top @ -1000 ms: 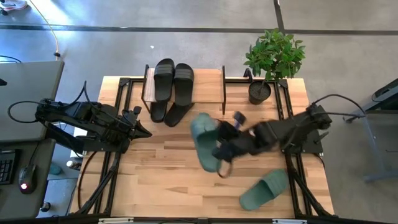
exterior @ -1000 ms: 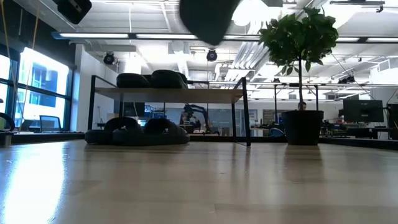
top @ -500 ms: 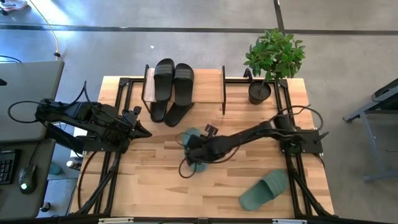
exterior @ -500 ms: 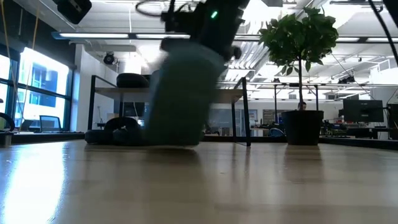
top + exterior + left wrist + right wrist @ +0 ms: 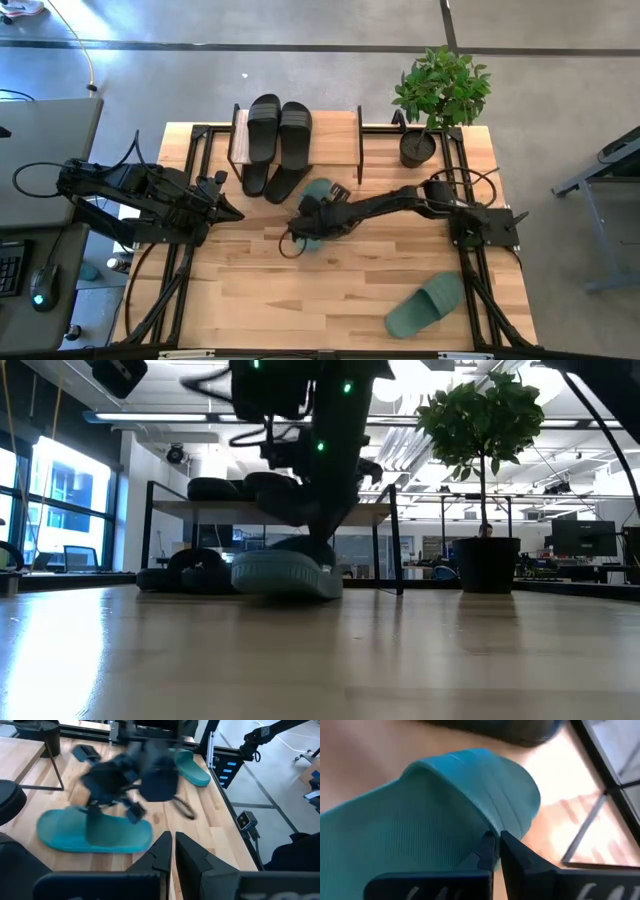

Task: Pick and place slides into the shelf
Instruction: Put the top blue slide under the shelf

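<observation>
Right gripper point(image 5: 312, 218): reaches across the counter point(image 5: 330, 300) to just in front of the shelf point(image 5: 335, 135). Fingers closed together on the strap of one green slide point(image 5: 285, 574). From above, the arm covers most of that slide; only its two ends show. In the low view the slide hangs a little above the counter under the dark wrist. Whether the fingers pinch the strap or only press on it cannot be told from the right wrist view, where the strap fills only the middle of the picture.

Left gripper point(image 5: 172, 851): waits over the counter's left part, fingers closed with nothing between them. Its wrist view shows the right arm as a dark smear above the green slide, details lost.

Second green slide point(image 5: 425, 305): lies alone near the counter's front right corner, well apart from everything else.

Black slides on the shelf top point(image 5: 280, 130): two, side by side at the left end of the plank.

Black slides under the shelf point(image 5: 215, 572): two, on the counter. From above only their front ends stick out; the rest is hidden by the plank. In the low view they merge into one dark mass.

Potted plant point(image 5: 440, 95): stands at the back right of the counter, beside the shelf.
</observation>
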Controlling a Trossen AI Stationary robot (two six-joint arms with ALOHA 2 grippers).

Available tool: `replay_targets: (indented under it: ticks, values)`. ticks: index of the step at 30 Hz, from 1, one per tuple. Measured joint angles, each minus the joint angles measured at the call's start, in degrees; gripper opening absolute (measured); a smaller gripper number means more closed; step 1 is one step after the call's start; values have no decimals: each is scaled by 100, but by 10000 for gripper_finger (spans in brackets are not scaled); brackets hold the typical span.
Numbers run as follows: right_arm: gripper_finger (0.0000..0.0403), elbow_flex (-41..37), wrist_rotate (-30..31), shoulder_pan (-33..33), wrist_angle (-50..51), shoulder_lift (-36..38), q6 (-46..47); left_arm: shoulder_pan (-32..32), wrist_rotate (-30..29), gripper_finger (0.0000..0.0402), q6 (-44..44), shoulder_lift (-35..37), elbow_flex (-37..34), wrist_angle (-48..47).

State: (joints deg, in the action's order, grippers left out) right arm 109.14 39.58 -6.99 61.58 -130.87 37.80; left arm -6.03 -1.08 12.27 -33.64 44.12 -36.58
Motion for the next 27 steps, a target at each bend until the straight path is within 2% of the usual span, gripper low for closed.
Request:
replay_targets:
  ticks: [12, 17, 23, 27]
  values:
    - [0, -9, 137, 666, -49, -8, 83, -2, 1, 12, 0, 1, 0, 0]
    - [0, -12, 134, 860, -356, -8, 68, 0, 0, 12, 0, -1, 0, 0]
    - [0, -15, 16, 971, -1160, -8, -666, -2, 2, 12, 0, -1, 0, 0]
    - [0, -15, -19, 995, -1256, -8, -764, -2, 0, 12, 0, 0, 0, 0]
